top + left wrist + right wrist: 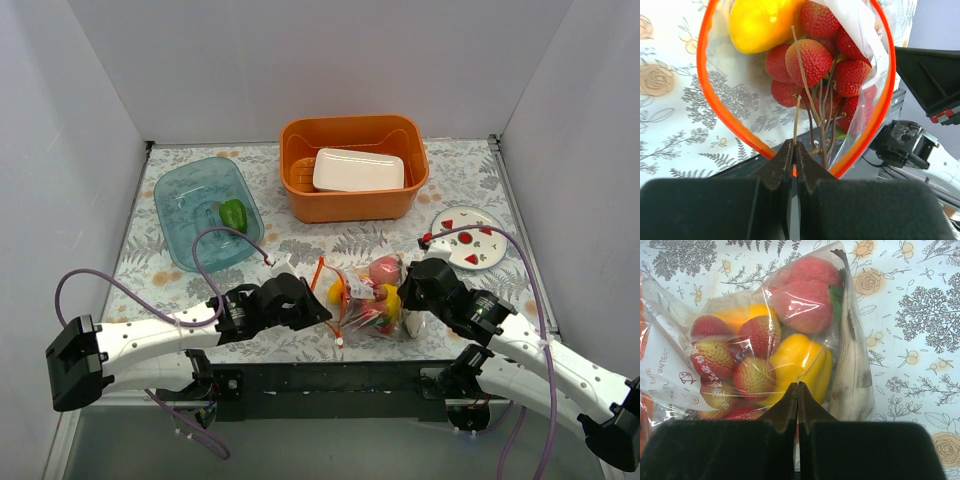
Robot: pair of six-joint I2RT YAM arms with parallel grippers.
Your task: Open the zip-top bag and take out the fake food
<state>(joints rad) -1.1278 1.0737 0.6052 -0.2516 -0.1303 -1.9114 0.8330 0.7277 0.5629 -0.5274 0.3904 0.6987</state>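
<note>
The zip-top bag (365,300) lies on the patterned table near its front edge, between my two grippers. My left gripper (325,308) is shut on a brown stem inside the loop of the bag's orange-red zip strip (715,110), and the mouth stands open in the left wrist view. Inside show the fake food: red bumpy fruits (810,60) on brown stems and a yellow pepper (760,22). My right gripper (798,387) is shut on the clear plastic at the bag's other end, in front of the yellow pepper (800,362), with a pinkish-red piece (802,297) beyond.
A teal see-through tray (190,195) at the back left holds a green pepper (234,214). An orange basket (300,135) with a white tray (358,170) stands at the back centre. A white plate (468,240) with red triangles lies at the right.
</note>
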